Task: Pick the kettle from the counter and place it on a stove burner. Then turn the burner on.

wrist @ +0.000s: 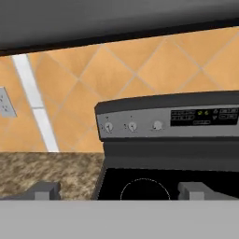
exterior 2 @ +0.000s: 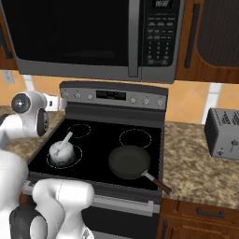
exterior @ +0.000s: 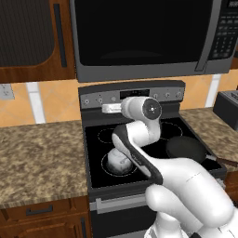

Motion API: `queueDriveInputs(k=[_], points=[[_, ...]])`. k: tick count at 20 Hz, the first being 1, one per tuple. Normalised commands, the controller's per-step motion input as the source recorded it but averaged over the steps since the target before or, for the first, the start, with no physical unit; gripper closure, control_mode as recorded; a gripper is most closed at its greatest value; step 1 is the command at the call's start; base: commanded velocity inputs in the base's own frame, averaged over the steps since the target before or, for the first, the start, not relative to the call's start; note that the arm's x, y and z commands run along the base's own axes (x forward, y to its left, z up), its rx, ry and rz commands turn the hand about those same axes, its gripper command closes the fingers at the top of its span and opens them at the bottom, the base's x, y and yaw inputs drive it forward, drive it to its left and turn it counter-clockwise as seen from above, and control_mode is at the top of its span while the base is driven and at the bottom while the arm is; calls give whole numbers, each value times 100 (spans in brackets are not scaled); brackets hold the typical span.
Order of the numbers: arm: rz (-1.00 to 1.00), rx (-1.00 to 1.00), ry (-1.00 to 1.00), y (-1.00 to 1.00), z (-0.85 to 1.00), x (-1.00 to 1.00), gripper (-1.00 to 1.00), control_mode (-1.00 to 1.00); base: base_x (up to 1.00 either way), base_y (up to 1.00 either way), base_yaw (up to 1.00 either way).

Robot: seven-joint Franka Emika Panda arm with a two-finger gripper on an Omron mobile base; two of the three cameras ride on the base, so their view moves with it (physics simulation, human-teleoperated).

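Observation:
The silver-grey kettle (exterior: 118, 161) (exterior 2: 61, 151) stands on the stove's front-left burner, its thin handle slanting up. My gripper (exterior: 109, 109) (exterior 2: 59, 103) (wrist: 120, 191) is open and holds nothing. It hovers well above and behind the kettle, level with the left end of the stove's control panel (exterior: 130, 96) (exterior 2: 114, 95). In the hand view three knobs (wrist: 132, 126) sit on that panel straight ahead, with the rear-left burner ring (wrist: 144, 189) below between my fingertips. The speckled granite counter (exterior: 42, 158) (wrist: 46, 168) lies left of the stove.
A black frying pan (exterior: 186, 148) (exterior 2: 129, 162) sits on the front-right burner, handle pointing toward the front right. A toaster (exterior 2: 224, 133) stands on the right counter. A microwave (exterior: 144, 37) hangs low over the stove. A wall outlet (wrist: 5, 102) is at the left.

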Motion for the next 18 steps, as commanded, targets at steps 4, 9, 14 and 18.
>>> queueDriveInputs(k=[4,9,14,18], points=[[-2,0,3,8,-6,90,-100,-100,0,0,0],[-1,0,0,0,-4,55,-100,-100,0,0,0],[-1,-1,0,16,-15,40,-100,-100,0,0,0],[0,0,-1,24,-7,0,-100,-100,0,0,0]])
